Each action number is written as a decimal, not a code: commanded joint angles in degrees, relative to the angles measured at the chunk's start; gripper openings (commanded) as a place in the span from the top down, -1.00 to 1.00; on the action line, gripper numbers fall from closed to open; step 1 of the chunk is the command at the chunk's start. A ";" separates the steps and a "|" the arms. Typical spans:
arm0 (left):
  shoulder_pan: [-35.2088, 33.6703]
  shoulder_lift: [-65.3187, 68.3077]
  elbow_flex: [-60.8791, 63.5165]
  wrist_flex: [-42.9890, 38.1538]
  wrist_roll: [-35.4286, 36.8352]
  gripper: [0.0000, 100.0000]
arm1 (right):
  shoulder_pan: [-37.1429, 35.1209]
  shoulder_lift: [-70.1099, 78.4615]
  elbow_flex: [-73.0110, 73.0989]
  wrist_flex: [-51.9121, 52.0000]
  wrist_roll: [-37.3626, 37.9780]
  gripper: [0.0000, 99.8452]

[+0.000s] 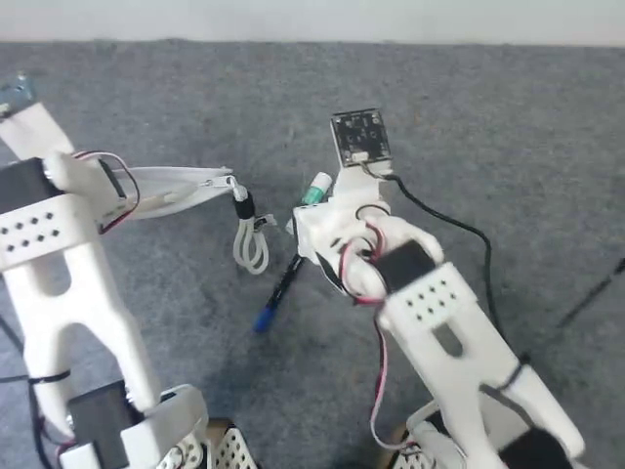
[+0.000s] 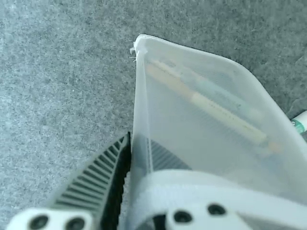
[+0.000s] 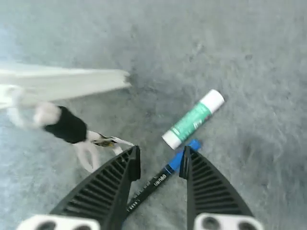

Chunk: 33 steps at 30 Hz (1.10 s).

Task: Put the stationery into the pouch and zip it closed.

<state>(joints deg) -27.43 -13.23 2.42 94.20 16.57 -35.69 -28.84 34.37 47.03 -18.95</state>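
Grey carpet (image 1: 469, 107), left tool (image 2: 138, 153) clamping pouch (image 2: 201, 124), pen (image 3: 160, 178) loose

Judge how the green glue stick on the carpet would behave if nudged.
The glue stick would probably roll: it is a round tube lying on its side. The rough carpet may slow it. It looks small and plastic, so it is likely light.

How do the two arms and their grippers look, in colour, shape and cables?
The left arm and right arm are white plastic with black motors, hole patterns and thin red wires. The right one also carries a black cable and a square camera board. The right gripper has black ribbed fingers.
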 commanded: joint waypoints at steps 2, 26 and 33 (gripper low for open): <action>-0.79 -0.18 -0.04 -1.14 1.14 0.98 | 0.66 3.30 -4.92 0.75 -0.88 0.74; -0.79 -0.18 -0.04 -1.14 1.05 0.98 | 1.19 26.86 -14.68 0.75 -0.97 0.74; -0.79 -0.18 -0.04 -1.14 1.05 0.98 | 2.86 33.01 -18.55 0.84 -0.97 0.74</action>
<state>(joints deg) -27.43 -13.23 2.42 94.20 16.57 -33.76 3.78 19.96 47.03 -19.30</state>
